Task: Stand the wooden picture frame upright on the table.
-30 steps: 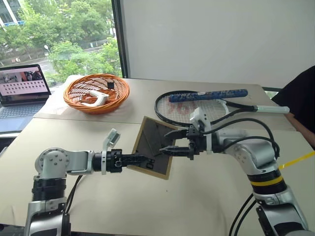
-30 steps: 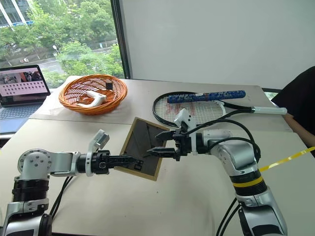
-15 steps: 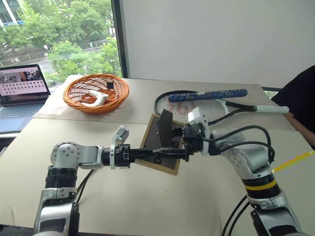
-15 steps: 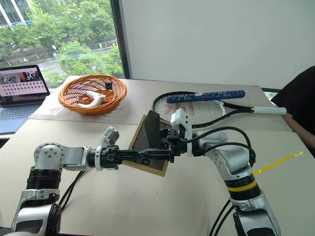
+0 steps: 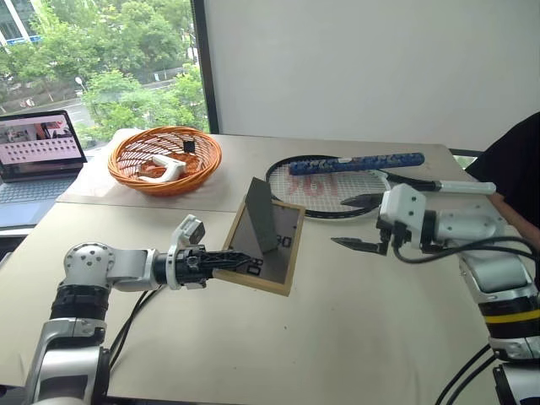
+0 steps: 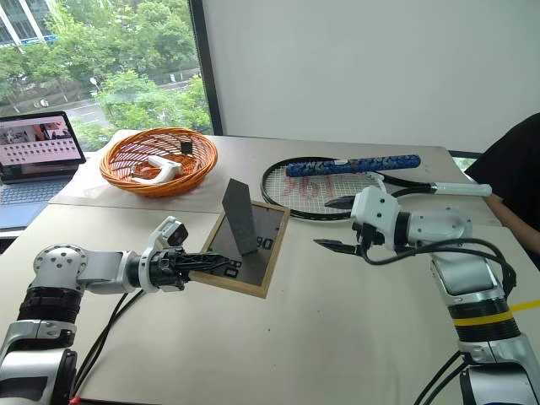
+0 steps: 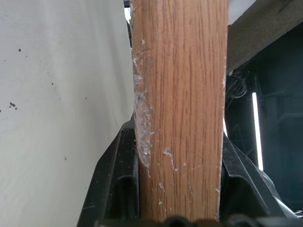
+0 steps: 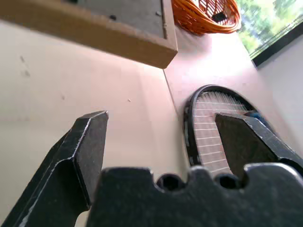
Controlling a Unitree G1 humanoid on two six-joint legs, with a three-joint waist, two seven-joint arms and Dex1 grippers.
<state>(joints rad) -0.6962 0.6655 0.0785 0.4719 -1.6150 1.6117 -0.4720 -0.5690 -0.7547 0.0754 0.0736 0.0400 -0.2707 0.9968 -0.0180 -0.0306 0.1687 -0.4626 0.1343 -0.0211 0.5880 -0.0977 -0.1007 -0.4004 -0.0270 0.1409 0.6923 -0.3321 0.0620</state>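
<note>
The small rectangular light-wood picture frame (image 5: pixel 268 239) with dark grey back is held tilted above mid-tabletop (image 5: pixel 354 337), stand (image 5: pixel 258 213) folded out. I judge it light, stiff, glass-fragile. My left end effector (image 5: pixel 240 266) clamps its 7 o'clock rim; right end effector (image 5: pixel 354 222) gapes wide, empty, at 3 o'clock.

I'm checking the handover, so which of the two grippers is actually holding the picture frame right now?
The left gripper: its fingers are clamped on the picture frame at its wooden edge. The right gripper hangs open beside it, apart from it, holding nothing.
</note>
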